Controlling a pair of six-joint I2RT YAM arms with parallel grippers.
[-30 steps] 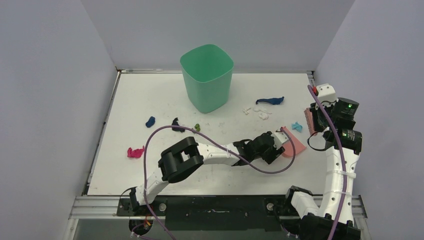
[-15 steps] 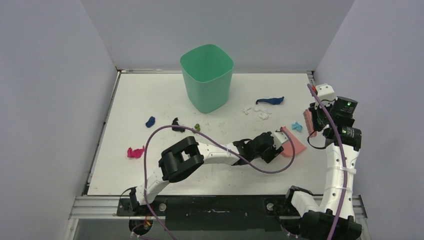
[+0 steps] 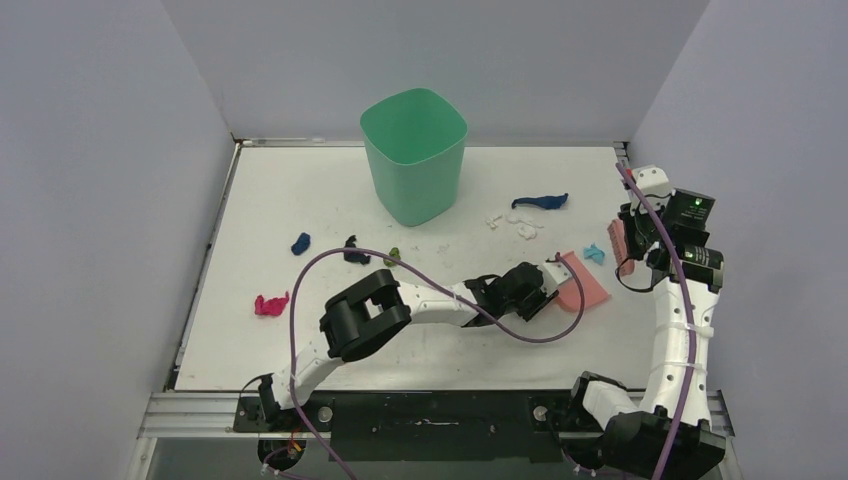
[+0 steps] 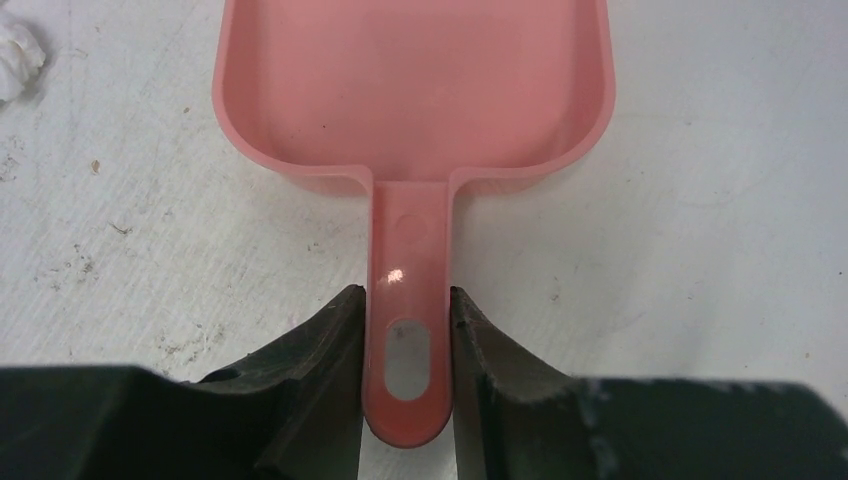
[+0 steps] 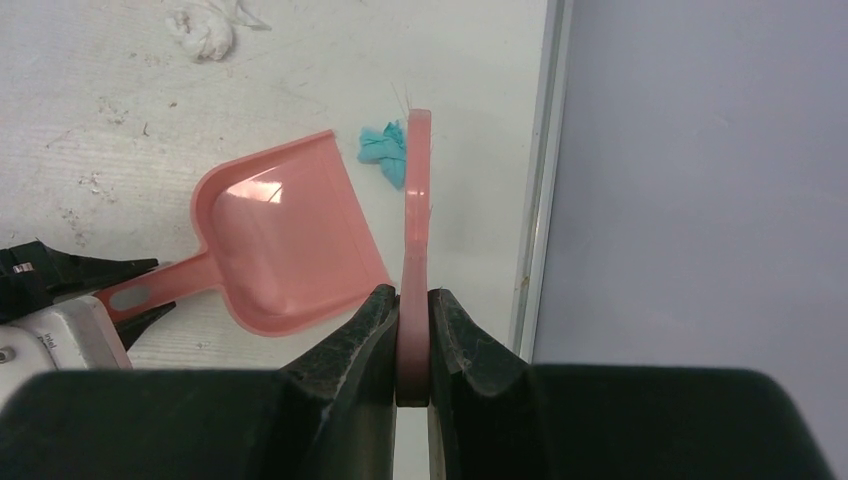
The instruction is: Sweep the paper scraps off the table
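Paper scraps lie on the white table (image 3: pixel 300 330): a magenta one (image 3: pixel 269 304) at left, a dark blue one (image 3: pixel 300 242), a black one (image 3: pixel 352 250), a green one (image 3: pixel 394 255), white bits (image 3: pixel 520 226), a long blue one (image 3: pixel 540 201) and a light blue one (image 3: pixel 594 254) (image 5: pixel 383 150). My left gripper (image 3: pixel 540 287) (image 4: pixel 406 320) is shut on the handle of the pink dustpan (image 3: pixel 580 284) (image 4: pixel 410 80), which lies flat on the table. My right gripper (image 3: pixel 632 238) (image 5: pixel 413 305) is shut on the pink hand brush (image 5: pixel 417 200), held above the light blue scrap.
A green bin (image 3: pixel 414 155) stands at the back middle. Pale grey walls close in the table on three sides; the right wall is close to my right arm. A metal rail (image 3: pixel 420 410) runs along the front edge.
My right gripper with the brush has stayed in about the same place. My left gripper has nudged the dustpan a little toward the light blue scrap.
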